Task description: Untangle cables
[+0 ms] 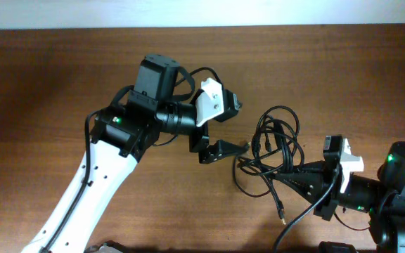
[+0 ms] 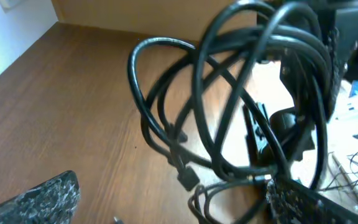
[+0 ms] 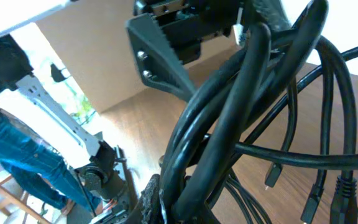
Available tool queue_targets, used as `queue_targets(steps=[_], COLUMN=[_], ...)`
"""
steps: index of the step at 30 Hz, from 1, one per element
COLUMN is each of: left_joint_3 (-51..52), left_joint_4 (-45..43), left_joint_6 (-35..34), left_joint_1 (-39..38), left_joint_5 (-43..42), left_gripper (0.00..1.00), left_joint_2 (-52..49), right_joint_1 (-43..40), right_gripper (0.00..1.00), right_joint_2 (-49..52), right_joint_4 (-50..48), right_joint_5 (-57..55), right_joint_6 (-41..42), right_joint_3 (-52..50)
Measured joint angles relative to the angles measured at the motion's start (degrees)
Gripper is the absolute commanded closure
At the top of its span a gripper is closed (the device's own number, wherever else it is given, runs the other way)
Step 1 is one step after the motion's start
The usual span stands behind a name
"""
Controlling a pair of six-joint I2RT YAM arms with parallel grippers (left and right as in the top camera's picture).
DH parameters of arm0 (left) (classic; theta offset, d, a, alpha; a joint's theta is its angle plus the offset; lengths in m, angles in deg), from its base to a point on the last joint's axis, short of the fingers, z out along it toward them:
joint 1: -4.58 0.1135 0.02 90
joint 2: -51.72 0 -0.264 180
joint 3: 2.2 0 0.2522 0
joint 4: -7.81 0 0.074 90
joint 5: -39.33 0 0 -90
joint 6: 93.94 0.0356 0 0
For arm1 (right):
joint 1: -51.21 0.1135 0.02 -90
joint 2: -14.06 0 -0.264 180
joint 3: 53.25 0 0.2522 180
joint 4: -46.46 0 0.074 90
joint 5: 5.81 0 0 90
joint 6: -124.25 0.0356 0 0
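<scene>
The cables (image 1: 276,144) hang in a knotty bunch above the table (image 1: 62,84); the right hand (image 1: 288,178) is pinched tight on them; the left hand (image 1: 225,150) is wide apart just beside; it should take one loose loop and pull slowly.

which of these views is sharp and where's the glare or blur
Overhead: evenly lit and sharp, cables crisp against the wooden table. Left wrist: nearest loops soft, a bright washed-out patch behind them. Right wrist: close cables fill the frame, slightly blurred, with blown-out white at upper left.
</scene>
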Motion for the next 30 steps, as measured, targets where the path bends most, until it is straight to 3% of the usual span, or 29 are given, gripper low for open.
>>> queue_targets(steps=[5,6,7,10,11,13,23,30], left_joint_3=[0.0,0.0,0.0,0.0,0.0,0.0,0.0,0.0], left_joint_4=[-5.0,-5.4,-5.7,-6.6,-6.6,-6.5,-6.5,-3.8], left_joint_6=[-13.9,-15.6,-16.7,-19.1,-19.3,-19.8,-20.2,-20.2], left_joint_1=[-4.4,-5.0,-5.4,-5.7,-5.8,-6.3,-6.6,-6.6], left_joint_5=[-0.2,0.3,1.0,3.3,3.9,4.4,6.0,7.0], left_gripper=[0.00,0.05,0.16,0.63,0.83,1.00,1.00,1.00], left_joint_2=[-2.2,-2.7,-3.1,-3.5,-3.5,-3.5,-3.5,-3.5], right_joint_1=[0.0,0.0,0.0,0.0,0.0,0.0,-0.1,-0.1], right_gripper=[0.96,0.96,0.96,0.96,0.96,0.96,0.96,0.96], right_joint_2=[0.0,0.0,0.0,0.0,0.1,0.3,0.5,0.5], right_joint_4=[0.0,0.0,0.0,0.1,0.1,0.1,0.1,-10.3], right_joint_5=[2.1,2.2,2.3,2.8,2.7,2.5,2.5,3.9], right_joint_6=[-0.6,-0.7,-0.7,-0.6,-0.6,-0.6,-0.6,-0.6], right_joint_3=[0.0,0.0,0.0,0.0,0.0,0.0,0.0,-0.3])
